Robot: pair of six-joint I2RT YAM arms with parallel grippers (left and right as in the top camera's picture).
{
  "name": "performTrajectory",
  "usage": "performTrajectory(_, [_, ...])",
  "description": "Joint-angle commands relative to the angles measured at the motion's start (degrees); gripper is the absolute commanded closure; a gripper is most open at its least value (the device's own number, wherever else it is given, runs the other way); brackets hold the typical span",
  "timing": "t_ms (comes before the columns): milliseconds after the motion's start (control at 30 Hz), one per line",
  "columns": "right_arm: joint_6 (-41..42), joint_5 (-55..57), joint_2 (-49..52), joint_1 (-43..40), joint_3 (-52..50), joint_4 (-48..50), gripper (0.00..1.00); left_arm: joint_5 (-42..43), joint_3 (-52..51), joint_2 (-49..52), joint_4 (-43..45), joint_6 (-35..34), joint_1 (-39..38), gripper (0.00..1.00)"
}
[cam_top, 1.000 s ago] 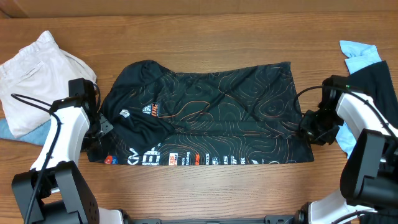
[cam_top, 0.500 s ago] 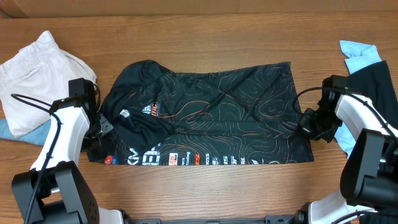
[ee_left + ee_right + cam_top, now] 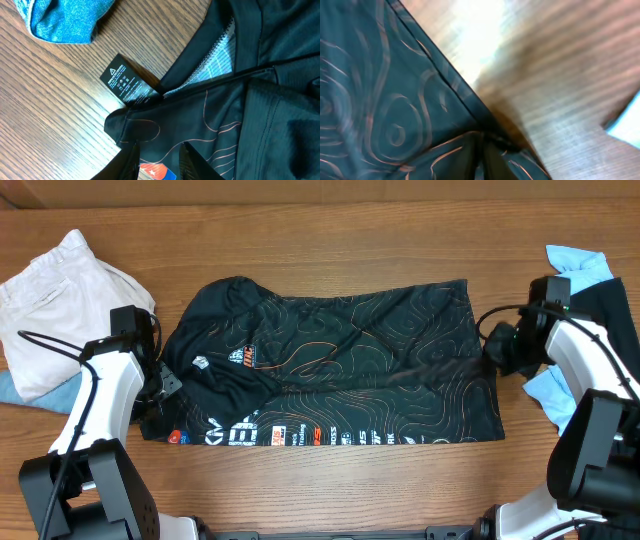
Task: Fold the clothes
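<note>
While the jersey (image 3: 330, 365) lies spread across the middle of the tabletop (image 3: 330, 230), logo strip along the near edge, you are at the grasping stage of a fold.

Right gripper (image 3: 482, 150): closed on the hem at the jersey's right edge, cloth puckered where the tips meet.

Left gripper (image 3: 159, 152): narrow, above the lower left corner, just beside the care label (image 3: 127, 82), with nothing between its tips. It reads as a hover.

Judgement: next you need to raise the right hem clear of the wood and carry it across toward the left end. Get the left corner anchored so the cloth neither drags nor bunches.
</note>
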Motion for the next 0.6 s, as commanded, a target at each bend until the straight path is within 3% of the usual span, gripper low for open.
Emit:
performTrajectory(0, [0.02, -1.84, -0.15, -0.15, 1.14, 0.44, 0.82, 0.20, 1.38, -1.31, 0.00, 0.48, 0.57, 0.70])
performTrajectory(33, [-0.31, -1.81, -0.15, -0.15, 1.14, 0.11, 0.74, 0.22, 1.38, -1.31, 0.02, 0.48, 0.57, 0.70])
performTrajectory(67, [-0.39, -1.55, -0.15, -0.15, 1.14, -0.24, 0.73, 0.20, 1.38, -1.31, 0.04, 0.48, 0.57, 0.70])
performTrajectory(267, [-0.39, -1.38, -0.15, -0.15, 1.14, -1.14, 0.73, 0.28, 1.44, -1.31, 0.17, 0.74, 0.57, 0.70])
performTrajectory(433, [-0.42, -1.44, -0.17, -0.15, 1.20, -1.86, 0.75, 3.34, 3.67, -1.31, 0.52, 4.85, 0.57, 0.70])
performTrajectory(567, [-3.17, -3.13, -1.14, -0.13, 2.73, -2.21, 0.74, 9.46, 8.63, -1.31, 1.31, 9.05, 0.44, 0.63])
